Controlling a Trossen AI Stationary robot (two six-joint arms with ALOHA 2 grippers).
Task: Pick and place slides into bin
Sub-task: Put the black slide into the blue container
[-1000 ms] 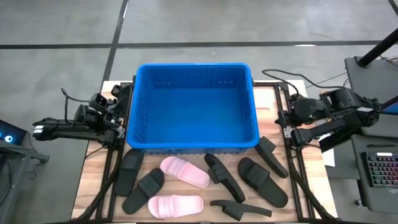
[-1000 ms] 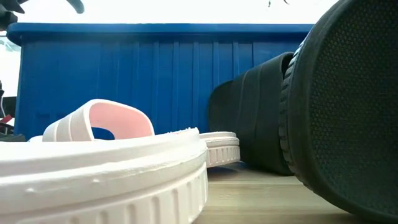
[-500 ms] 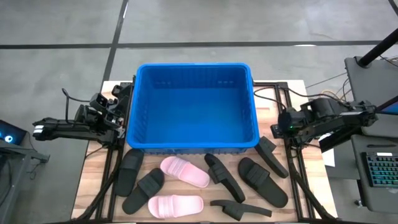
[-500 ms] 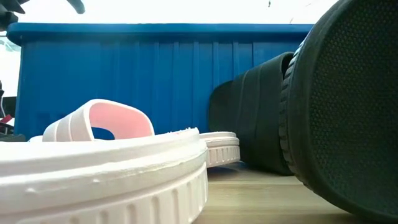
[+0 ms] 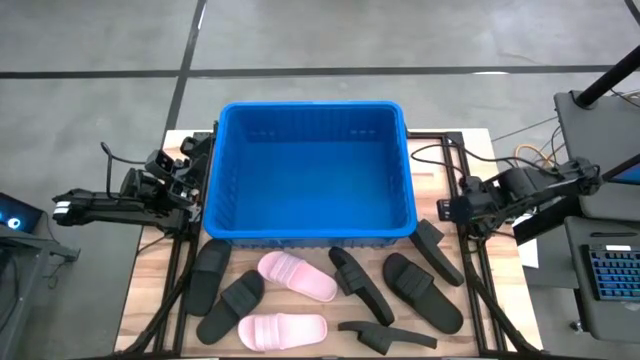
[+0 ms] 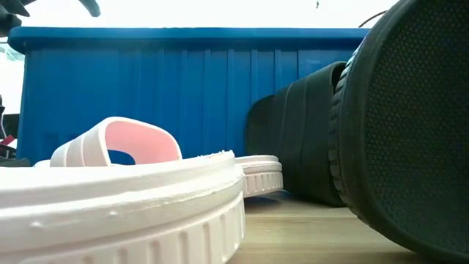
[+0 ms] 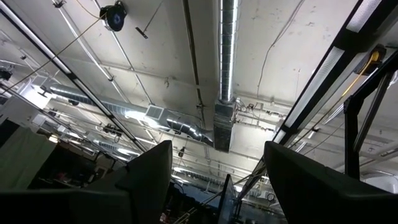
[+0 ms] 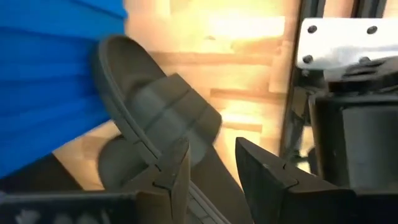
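Pale wood planks make up the table (image 5: 150, 290), which stands on a grey concrete floor with dark seams. At its middle sits the bin (image 5: 312, 172), a bright blue rectangular plastic tub with a thick rim and finely gridded walls, with nothing inside it. The slides lie in a loose row along the bin's six o'clock side: two pale pink slides (image 5: 297, 276) with one wide smooth strap each, and six matte black slides (image 5: 423, 291), some flat and some tipped on edge. In the low view a black sole shows a fine dimpled texture.

At nine o'clock of the bin the left gripper (image 5: 190, 180) rests at the table edge, its dark fingers (image 7: 149, 168) spread apart on nothing. At about four o'clock of the bin the right gripper (image 5: 447, 209) hangs just over a black slide (image 8: 158, 115) leaning by the bin's corner; its fingers (image 8: 264, 171) are parted and grasp nothing.
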